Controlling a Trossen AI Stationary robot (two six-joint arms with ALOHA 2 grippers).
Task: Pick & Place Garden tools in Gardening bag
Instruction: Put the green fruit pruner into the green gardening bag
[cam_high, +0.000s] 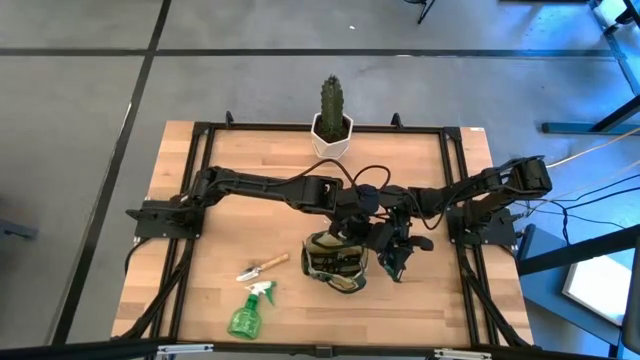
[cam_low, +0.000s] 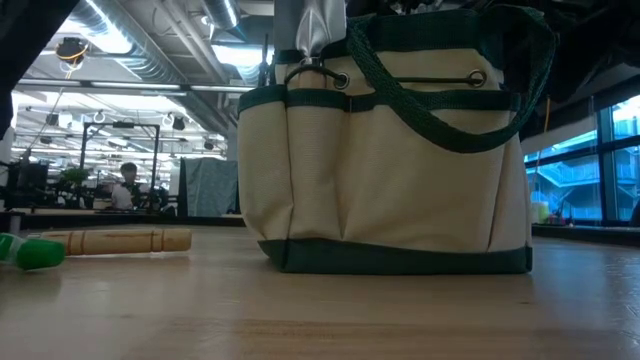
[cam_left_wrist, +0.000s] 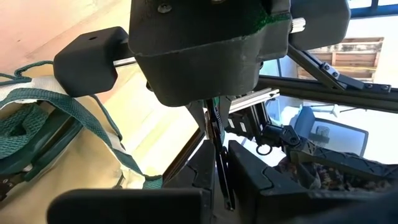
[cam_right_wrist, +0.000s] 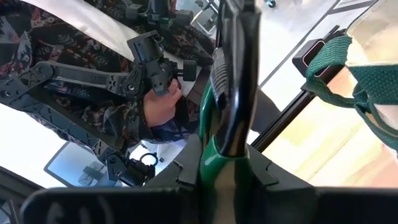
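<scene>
Wooden table (cam_high: 220, 300): bag (cam_high: 335, 262), trowel (cam_high: 262, 267), bottle (cam_high: 250, 310), cactus pot (cam_high: 332, 136)

The right gripper (cam_right_wrist: 225, 163) is closed on the pruning shears (cam_right_wrist: 231, 81), their dark and green handles standing up between its fingers (cam_right_wrist: 186, 165); just beside them hangs the gardening bag's (cam_right_wrist: 376, 37) tan cloth with a green webbing handle (cam_right_wrist: 348, 71); beyond the wooden table (cam_right_wrist: 317, 146) edge, a person's hand (cam_right_wrist: 160, 106) grips a dark control arm (cam_right_wrist: 93, 78); the sleeve (cam_right_wrist: 56, 37) is patterned.
</scene>
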